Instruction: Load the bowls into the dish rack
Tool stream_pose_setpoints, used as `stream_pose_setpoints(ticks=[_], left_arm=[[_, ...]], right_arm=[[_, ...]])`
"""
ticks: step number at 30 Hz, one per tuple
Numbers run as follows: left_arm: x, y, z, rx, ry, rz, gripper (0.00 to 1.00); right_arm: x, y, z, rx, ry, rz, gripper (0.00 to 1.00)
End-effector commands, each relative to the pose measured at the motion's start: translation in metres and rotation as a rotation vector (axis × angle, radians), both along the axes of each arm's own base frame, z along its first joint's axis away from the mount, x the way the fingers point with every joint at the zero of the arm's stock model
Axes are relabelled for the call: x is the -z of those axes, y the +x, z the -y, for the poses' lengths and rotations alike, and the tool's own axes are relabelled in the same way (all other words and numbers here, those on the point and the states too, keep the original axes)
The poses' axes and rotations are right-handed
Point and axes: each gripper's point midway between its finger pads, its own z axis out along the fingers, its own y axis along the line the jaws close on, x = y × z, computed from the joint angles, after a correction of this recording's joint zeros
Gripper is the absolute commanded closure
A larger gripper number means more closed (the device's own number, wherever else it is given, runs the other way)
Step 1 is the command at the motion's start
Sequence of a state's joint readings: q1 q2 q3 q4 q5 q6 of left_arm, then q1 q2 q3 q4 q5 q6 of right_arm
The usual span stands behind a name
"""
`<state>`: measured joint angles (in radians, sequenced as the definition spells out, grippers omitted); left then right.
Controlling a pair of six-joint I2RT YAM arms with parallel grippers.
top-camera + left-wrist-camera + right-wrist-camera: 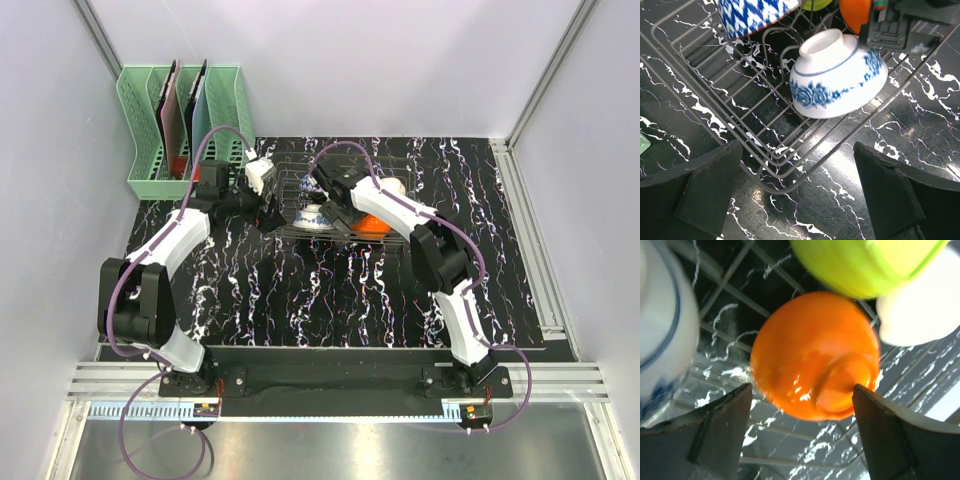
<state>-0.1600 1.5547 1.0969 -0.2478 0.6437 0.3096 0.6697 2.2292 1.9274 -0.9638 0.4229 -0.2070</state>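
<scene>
The dark wire dish rack [300,165] [730,105] sits at the back middle of the table. In it an orange bowl [815,365] [372,222] lies bottom-up, with a lime green bowl [865,265] and a white bowl [920,310] beside it. My right gripper [800,410] [340,212] is open, its fingers on either side of the orange bowl's near edge, with a gap showing on the left. A white bowl with blue flowers [840,80] leans bottom-up at the rack's near corner, and another blue-patterned bowl [755,15] lies behind it. My left gripper [797,185] [270,212] hangs open and empty just outside that corner.
A tall mint-green slotted holder [180,130] with flat boards stands at the back left, close to the left arm. The black marbled mat [330,290] covers the table in front of the rack. Metal rails run along the right side and the near edge.
</scene>
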Motion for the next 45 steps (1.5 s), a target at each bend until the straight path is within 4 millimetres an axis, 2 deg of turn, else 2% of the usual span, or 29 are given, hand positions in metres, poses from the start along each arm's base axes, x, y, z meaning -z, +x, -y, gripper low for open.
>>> stream_pose_setpoints(ticks=[1,4,7,10,14,17,22,26,30,34,38,39,40,41,42,43,45], left_arm=[[-0.018,0.002,-0.001,0.006,0.003,0.078,0.01],[-0.018,0.002,-0.001,0.006,0.003,0.078,0.01],[-0.019,0.002,-0.001,0.006,0.003,0.078,0.01],[-0.019,0.002,-0.003,0.003,0.006,0.082,0.01],[-0.019,0.004,-0.005,-0.003,0.01,0.083,0.01],[-0.023,0.007,-0.005,-0.012,0.008,0.088,0.01],[-0.027,0.01,-0.007,-0.033,0.013,0.093,0.01],[-0.026,0.01,-0.01,-0.044,0.027,0.088,0.01],[-0.025,0.006,-0.009,-0.041,0.024,0.075,0.01],[-0.032,0.001,-0.011,-0.041,0.026,0.087,0.01],[-0.045,-0.009,-0.012,-0.015,0.031,0.091,0.01],[-0.043,-0.019,-0.012,0.005,0.032,0.049,0.01],[-0.053,-0.021,-0.011,0.016,0.029,0.06,0.01],[-0.057,-0.024,-0.013,0.009,0.024,0.053,0.01],[-0.06,-0.027,-0.016,-0.005,0.02,0.048,0.01],[-0.071,-0.031,-0.018,-0.026,0.011,0.066,0.01],[-0.078,-0.033,-0.031,-0.089,0.031,0.09,0.01]], right_arm=[[0.06,-0.069,-0.042,-0.055,0.213,-0.359,0.07],[0.06,-0.069,-0.042,-0.056,0.212,-0.357,0.01],[0.056,-0.068,-0.042,-0.059,0.221,-0.348,0.01],[0.039,-0.065,-0.044,-0.067,0.247,-0.315,0.01],[-0.002,-0.058,-0.045,-0.082,0.291,-0.226,0.01],[-0.026,-0.05,-0.037,-0.087,0.273,-0.148,0.01],[-0.059,-0.034,-0.01,-0.05,0.211,-0.014,0.01],[-0.068,-0.024,0.007,-0.003,0.216,0.029,0.0],[-0.066,-0.015,0.021,0.048,0.206,0.053,0.01],[-0.088,-0.005,0.029,0.077,0.233,0.122,0.01],[-0.133,0.003,0.047,0.104,0.292,0.218,0.0],[-0.143,0.003,0.051,0.104,0.312,0.232,0.0],[-0.152,0.002,0.055,0.101,0.333,0.244,0.0],[-0.172,-0.002,0.063,0.101,0.393,0.266,0.0],[-0.179,-0.006,0.067,0.1,0.423,0.27,0.0],[-0.202,-0.015,0.074,0.085,0.46,0.31,0.0],[-0.215,-0.025,0.089,0.075,0.524,0.314,0.0]])
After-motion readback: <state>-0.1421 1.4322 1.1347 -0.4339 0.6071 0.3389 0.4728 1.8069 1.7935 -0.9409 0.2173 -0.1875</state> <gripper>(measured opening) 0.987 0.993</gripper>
